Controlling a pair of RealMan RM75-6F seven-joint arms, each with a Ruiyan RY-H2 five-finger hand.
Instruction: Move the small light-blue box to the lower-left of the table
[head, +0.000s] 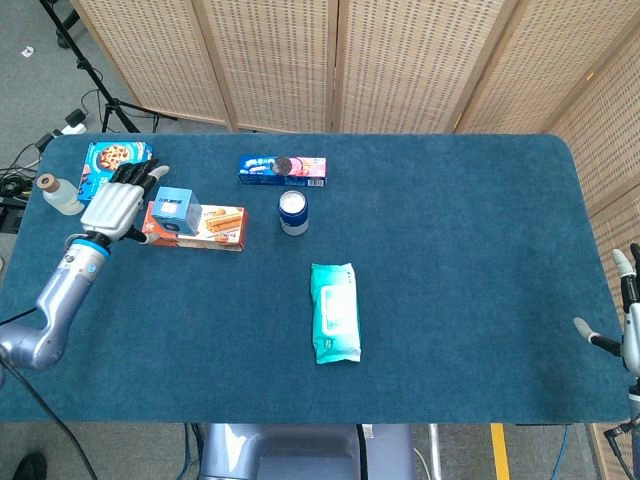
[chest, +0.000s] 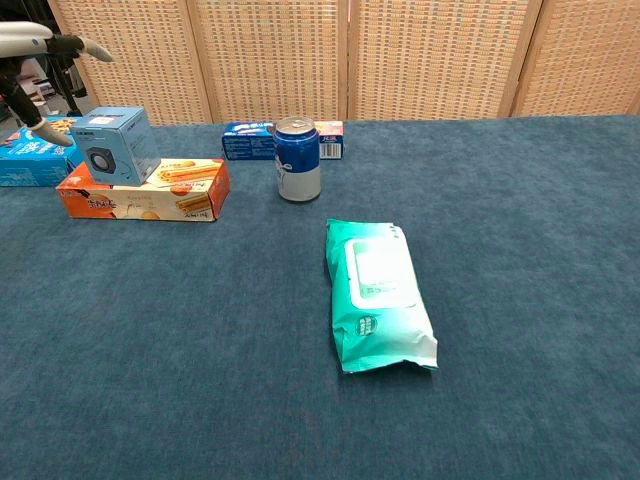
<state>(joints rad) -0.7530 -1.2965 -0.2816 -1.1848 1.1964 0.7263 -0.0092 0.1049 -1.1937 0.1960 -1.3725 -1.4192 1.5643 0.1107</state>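
Observation:
The small light-blue box (head: 173, 207) (chest: 113, 144) stands on top of the left end of an orange biscuit box (head: 210, 227) (chest: 150, 190) at the table's far left. My left hand (head: 117, 204) hovers just left of the light-blue box with its fingers spread, holding nothing; the chest view catches only its fingertips (chest: 55, 45) at the top left corner. My right hand (head: 622, 320) hangs open off the table's right edge, low in the head view.
A blue cookie box (head: 115, 172) and a clear bottle (head: 58, 195) lie behind my left hand. A blue can (head: 293, 211), a flat blue-and-pink packet (head: 283, 169) and a teal wipes pack (head: 335, 312) occupy the middle. Folding screens stand behind the table.

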